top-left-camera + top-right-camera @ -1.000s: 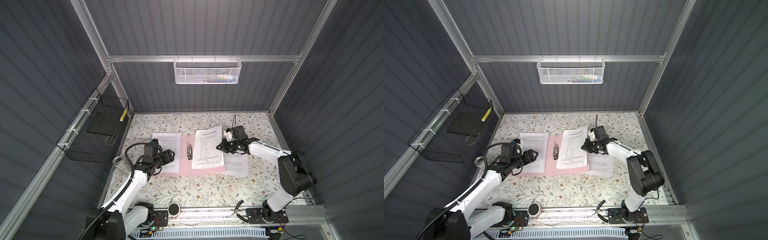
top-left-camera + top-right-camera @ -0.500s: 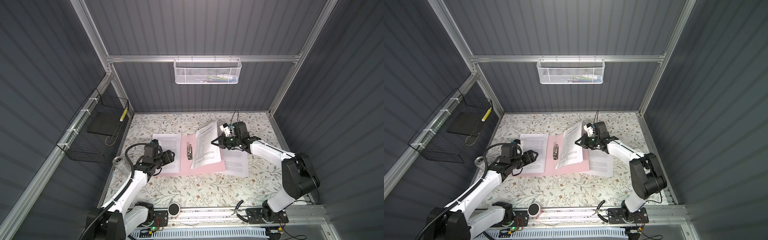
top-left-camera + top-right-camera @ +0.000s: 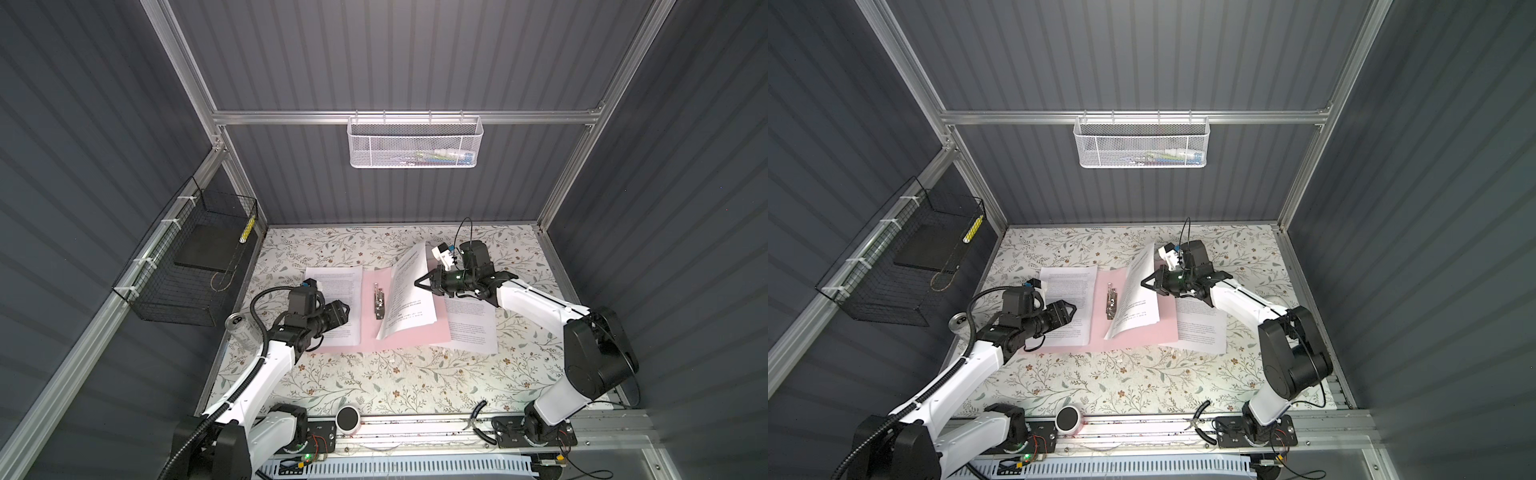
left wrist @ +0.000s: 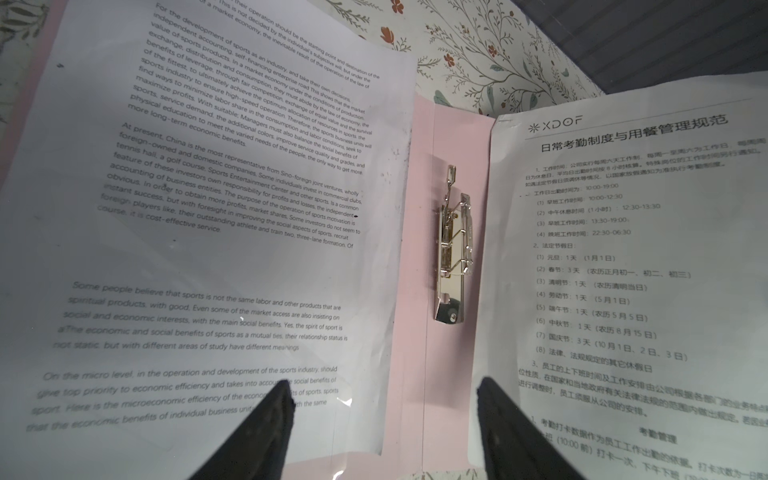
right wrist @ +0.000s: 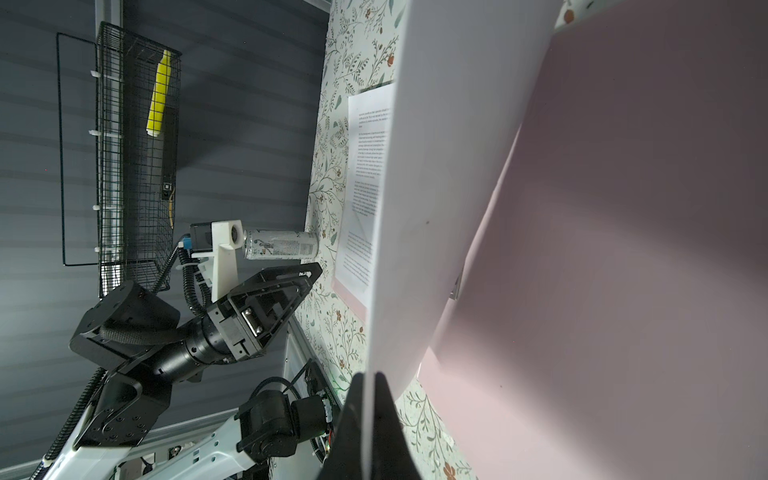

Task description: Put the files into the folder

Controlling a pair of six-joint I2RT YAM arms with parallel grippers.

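Since 1 second ago the right pincer [image 3: 419, 283] has tipped its sheet [image 3: 409, 299] steeper — clamped on the light, floppy edge, the open folder [image 3: 370, 332] beneath. The left pincer [image 3: 345, 310] hangs apart over another sheet [image 3: 332, 282] — pinch edges; paper likely buckles.

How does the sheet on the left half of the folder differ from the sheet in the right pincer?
The left sheet lies flat on the folder; the held sheet is raised and curved. The left sheet is ungripped; the right pincer pinches the held sheet. The left sheet carries English text, the held sheet Chinese. Both are white printed pages.
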